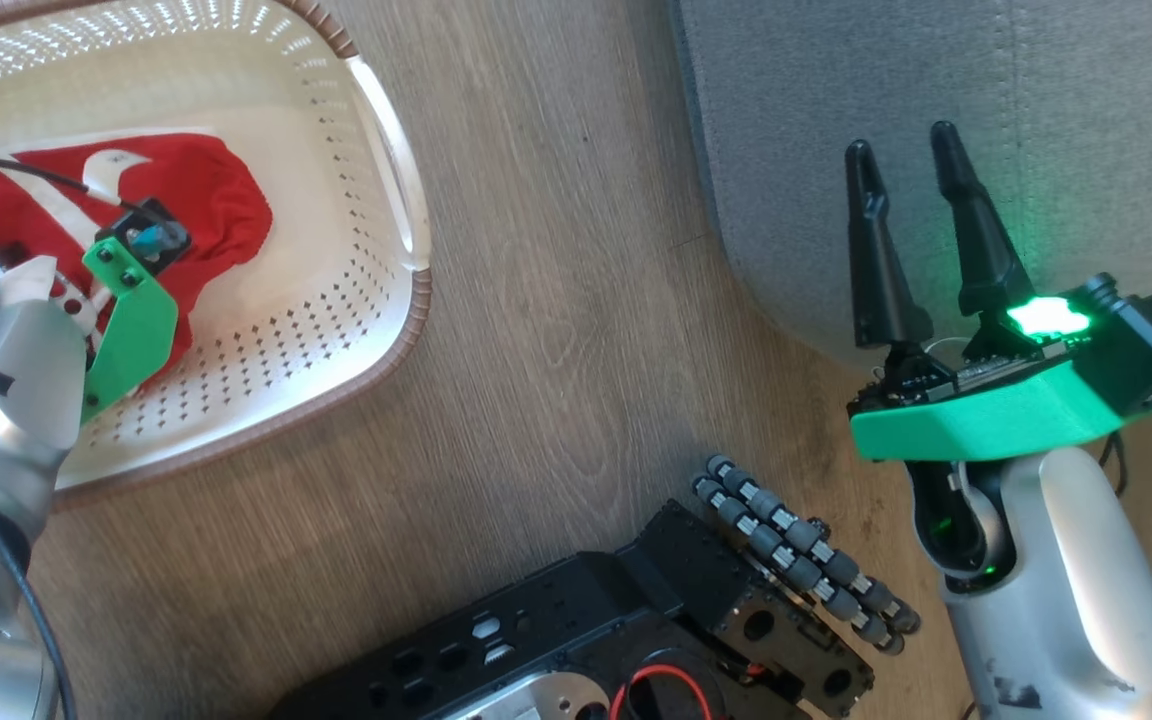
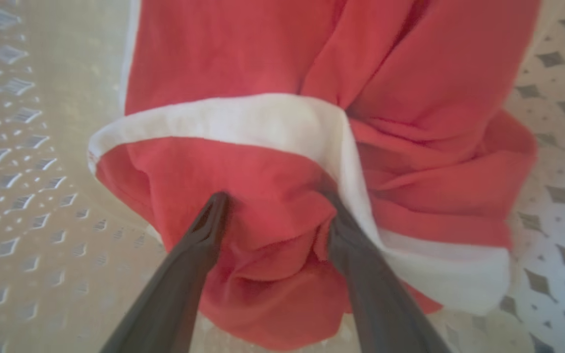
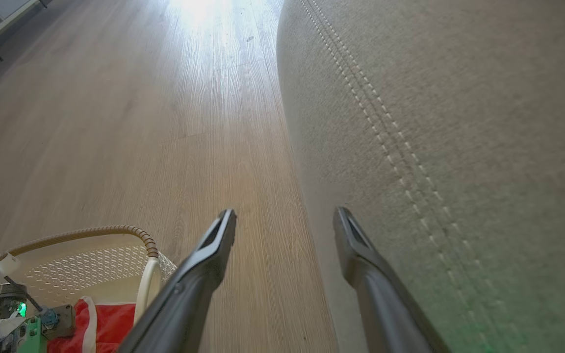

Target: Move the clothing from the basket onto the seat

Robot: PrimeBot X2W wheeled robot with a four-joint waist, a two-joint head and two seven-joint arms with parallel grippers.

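The red clothing (image 1: 206,190) lies limp in the basket (image 1: 414,330) at upper left, looks soft and light, best pinched at the bunched fold the left gripper (image 2: 275,198) straddles with jaws apart, while the right gripper (image 1: 902,142) hangs spread and empty by the seat (image 1: 1036,70)

Saw the clothing (image 1: 206,190), red with white stripe trim, crumpled in a heap on the base of the basket (image 1: 414,322), toward its left side. Noted the basket as cream, perforated, brown-rimmed, upright on the wood floor (image 1: 556,330). Noted the seat (image 1: 886,80), grey with a pale stitched seam and rounded corner, apart to the right.
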